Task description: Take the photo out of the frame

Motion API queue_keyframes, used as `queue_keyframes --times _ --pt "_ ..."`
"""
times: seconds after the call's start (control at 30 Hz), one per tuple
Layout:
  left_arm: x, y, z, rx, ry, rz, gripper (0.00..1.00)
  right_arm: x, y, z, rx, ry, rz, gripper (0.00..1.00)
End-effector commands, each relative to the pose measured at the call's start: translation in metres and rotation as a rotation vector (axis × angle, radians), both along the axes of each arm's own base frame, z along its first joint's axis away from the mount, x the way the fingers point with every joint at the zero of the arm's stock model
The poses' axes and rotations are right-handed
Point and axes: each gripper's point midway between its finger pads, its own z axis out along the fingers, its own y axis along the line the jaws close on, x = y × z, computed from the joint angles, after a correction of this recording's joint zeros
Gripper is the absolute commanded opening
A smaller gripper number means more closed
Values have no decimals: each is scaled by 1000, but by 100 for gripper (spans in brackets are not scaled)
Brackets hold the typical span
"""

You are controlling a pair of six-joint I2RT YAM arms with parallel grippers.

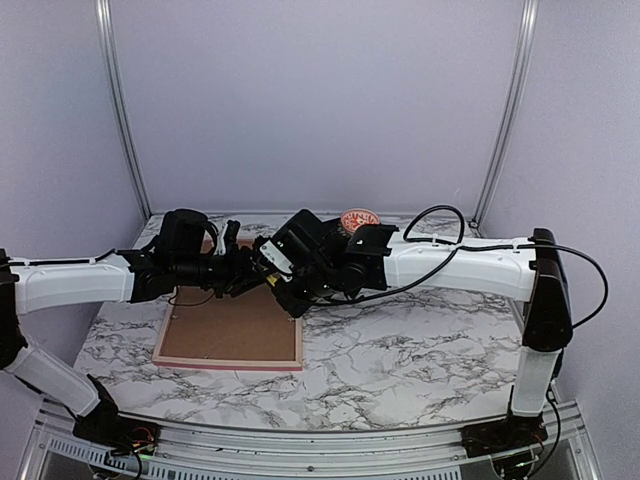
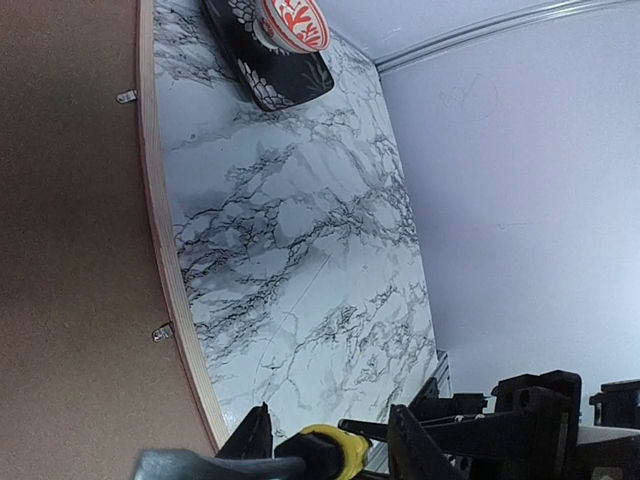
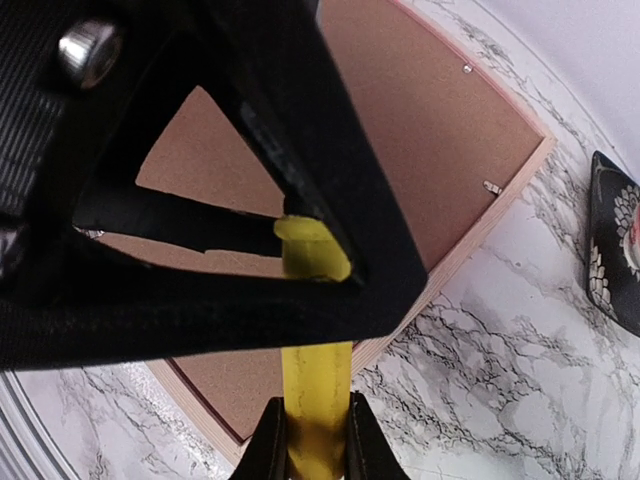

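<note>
The frame (image 1: 230,365) lies face down, backing board (image 1: 235,330) on. The right gripper (image 3: 315,445) pinches a yellow tool (image 3: 318,390); the left gripper (image 2: 325,445) sits half-closed round it, hold uncertain. Apparently a handover. Next: lever the clips (image 2: 163,332).

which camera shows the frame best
Top external: the frame lies face down with its near edge all in view, the far edge and the far parts of the side edges mostly hidden. Right wrist shows the backing board and one corner, much of it blocked. Left wrist shows just one edge strip.

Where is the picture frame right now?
Top view: the frame lies face down on the marble table, left of centre, with the red-patterned bowl beyond its far right corner.
</note>
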Motion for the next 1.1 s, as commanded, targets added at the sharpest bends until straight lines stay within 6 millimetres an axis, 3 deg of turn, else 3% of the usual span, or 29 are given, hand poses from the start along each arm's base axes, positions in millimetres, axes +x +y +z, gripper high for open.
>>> queue_keyframes --times 0.0,0.1,0.2,0.27,0.4,0.47,0.53,0.63,0.77,0.87,1.07 --pt "8 -5 19 -27 -59 -3 39 -2 4 15 21 -7 19 0" --pt "7 -7 18 -29 -55 -10 29 -3 4 17 25 -5 19 0" --pt "7 -7 20 -37 -59 -15 10 -2 3 19 33 -6 8 0" --pt "6 -8 23 -44 -63 -19 0 -2 3 23 52 -4 -6 6" --pt "8 -6 39 -135 -90 1 0 0 2 37 162 29 -45 37" --pt "11 2 49 -213 -102 32 0 3 -3 46 256 69 -73 58" --pt "15 9 68 -309 -141 61 0 9 -6 64 417 105 -82 80" --pt "20 21 91 -400 -185 103 0 3 -12 101 645 127 -62 97" --pt "22 31 119 -548 -232 145 0 5 -21 147 955 155 -57 99" --pt "21 34 138 -628 -271 147 0 5 -20 169 1134 214 -25 98" --pt "17 36 165 -703 -346 132 0 9 -2 188 1243 290 -3 85"
